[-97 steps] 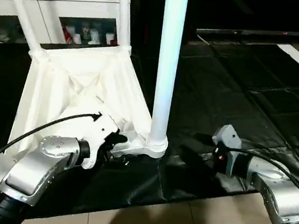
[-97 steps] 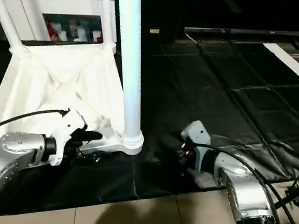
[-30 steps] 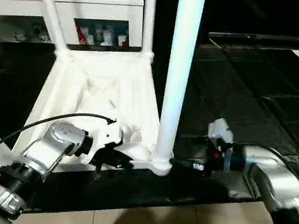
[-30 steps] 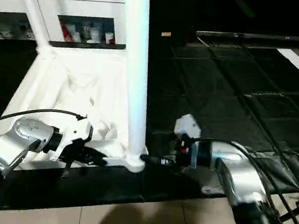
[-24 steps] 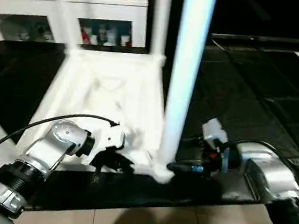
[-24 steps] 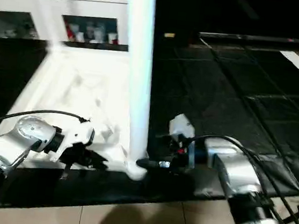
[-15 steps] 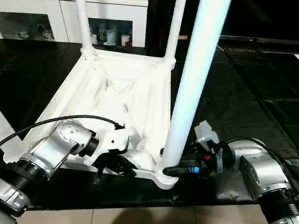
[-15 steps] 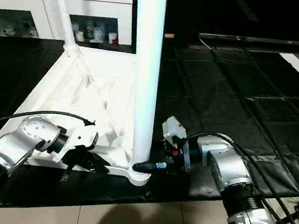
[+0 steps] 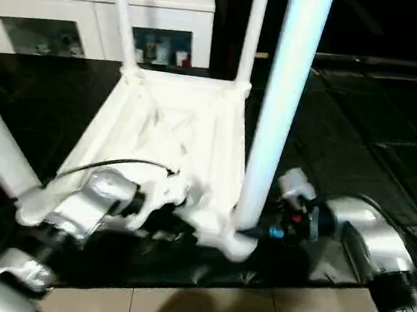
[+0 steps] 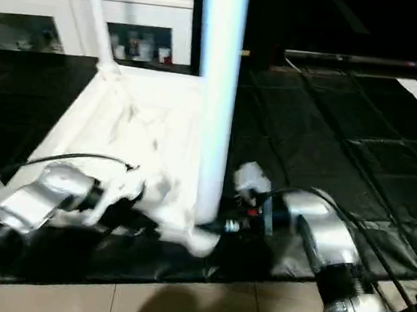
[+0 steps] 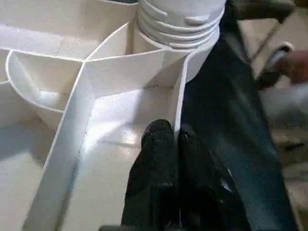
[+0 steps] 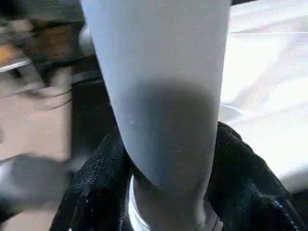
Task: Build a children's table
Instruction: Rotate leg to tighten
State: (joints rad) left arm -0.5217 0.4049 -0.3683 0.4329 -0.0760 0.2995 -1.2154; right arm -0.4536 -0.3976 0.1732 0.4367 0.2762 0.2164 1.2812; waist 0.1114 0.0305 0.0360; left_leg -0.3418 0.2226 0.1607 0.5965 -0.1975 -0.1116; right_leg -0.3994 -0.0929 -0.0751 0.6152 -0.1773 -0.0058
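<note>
Gripping table leg (image 12: 159, 96) with right tool (image 12: 163, 202), left tool (image 11: 168, 139) pinching tabletop rim (image 11: 179, 103)

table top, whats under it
A black mat on the work table spreads out from under the upturned table top. Whatever lies directly beneath it is covered.

Silver forearms (image 9: 369, 234), black cables, black jaws, perhaps red-blue wrist markings.
</note>
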